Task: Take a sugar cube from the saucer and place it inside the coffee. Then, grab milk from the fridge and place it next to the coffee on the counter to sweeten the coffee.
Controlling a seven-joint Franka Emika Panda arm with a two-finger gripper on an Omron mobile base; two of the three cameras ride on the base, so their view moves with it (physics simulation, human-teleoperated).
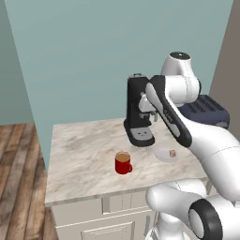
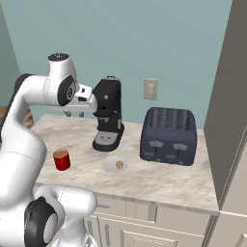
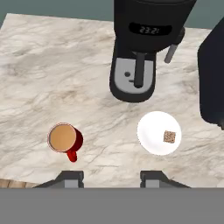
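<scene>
— Two steps to this job, and neither's looking started, imo. Cube [image 3: 171, 137] is sitting on the saucer [image 3: 151, 131], right of the mug [image 3: 64, 138]. Coffee surface is showing plain brown, nothing floating in it.

— Where's the gripper [image 3: 112, 177] hanging?

— High above the counter [image 1: 84, 150], in front of the coffee machine [image 1: 139, 110], looking straight down. Fingers [image 3: 72, 178] are standing well apart w/ nothing between them, so it's wide open and carrying nothing. Mug's sitting just left of its line, saucer just right.

— And the milk?

— Not spotting any carton. Tall grey panel at the right edge [image 2: 226, 120] is prob the fridge side, but it's getting cut off, so can't tell. No door or shelves visible.

— Anything else hard to read?

— Arm's blocking part of the toaster [image 2: 169, 135] from the left cam. Cube's tiny from the base cams, just a tan speck. Fingertips are getting clipped low in the hand cam, so only the stubs are showing.

— So what's left?

— Everything: pick cube, drop it in the mug, then fetch milk and park it beside the mug.
</scene>
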